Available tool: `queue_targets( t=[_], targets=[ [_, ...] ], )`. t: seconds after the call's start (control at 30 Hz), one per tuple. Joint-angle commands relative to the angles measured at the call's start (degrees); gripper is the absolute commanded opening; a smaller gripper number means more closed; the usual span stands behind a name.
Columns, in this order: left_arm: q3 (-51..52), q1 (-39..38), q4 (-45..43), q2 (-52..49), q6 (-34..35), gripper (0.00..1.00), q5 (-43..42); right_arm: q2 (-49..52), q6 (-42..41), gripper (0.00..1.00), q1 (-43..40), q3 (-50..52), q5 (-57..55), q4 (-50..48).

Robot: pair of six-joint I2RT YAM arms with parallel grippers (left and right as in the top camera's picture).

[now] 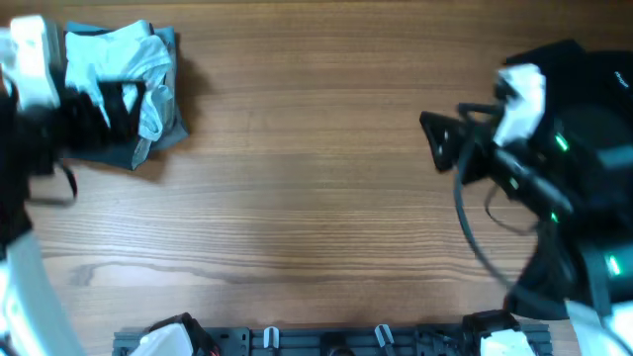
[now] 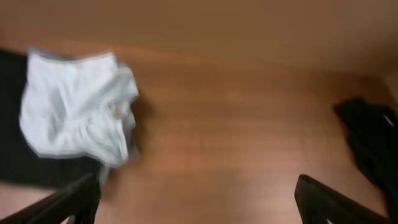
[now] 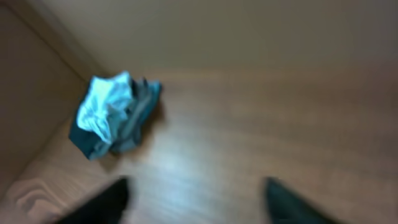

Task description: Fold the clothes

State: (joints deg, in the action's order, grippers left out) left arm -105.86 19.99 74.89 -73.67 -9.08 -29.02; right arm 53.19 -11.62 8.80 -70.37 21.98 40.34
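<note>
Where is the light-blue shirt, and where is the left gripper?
light-blue shirt [image 2: 74, 106]: left wrist view, middle of the crumpled cloth.
left gripper [image 2: 198, 183]: left wrist view, midway between its open fingertips.

The worktop [image 1: 316, 178] is brown wood with the grain running side to side, and most of its surface is bare. At its far left corner lies one crumpled heap. In it a pale light-blue T-shirt [image 1: 129, 64] is bunched on top of a dark garment [image 1: 163, 138], which spreads flat on the wood and shows past the pale cloth at the near and right edges. The left wrist view shows the same heap, pale cloth [image 2: 74, 112] over dark [image 2: 25, 168]. A dark shape [image 2: 370, 140] sits at the far right of that view, too blurred to tell whether it lies on the wood. A grey rail [image 1: 326, 341] runs along the near edge.
</note>
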Motion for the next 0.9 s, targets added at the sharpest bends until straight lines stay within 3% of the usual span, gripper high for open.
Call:
queue_targets(
  t=[0.0, 0.23, 0.73, 0.87],
  targets=[
    [0.5, -0.1, 6.6, 1.3, -1.2, 1.00, 3.3, -4.1, 2.6, 1.00, 0.0, 0.0, -1.6, 2.4],
    [0.5, -0.1, 7.2, 1.9, -1.2, 1.00, 3.4, -7.8, 2.4, 1.00, 0.0, 0.0, -1.6, 10.0],
    [0.5, -0.1, 7.2, 1.8, -1.2, 1.00, 3.4, -2.2, 2.7, 1.00, 0.4, 0.5, -2.1, 12.5],
    [0.5, -0.1, 7.2, 1.8, -1.2, 1.00, 3.4, -4.8, 2.9, 1.00, 0.7, 3.3, -7.1, 5.8]
  ],
)
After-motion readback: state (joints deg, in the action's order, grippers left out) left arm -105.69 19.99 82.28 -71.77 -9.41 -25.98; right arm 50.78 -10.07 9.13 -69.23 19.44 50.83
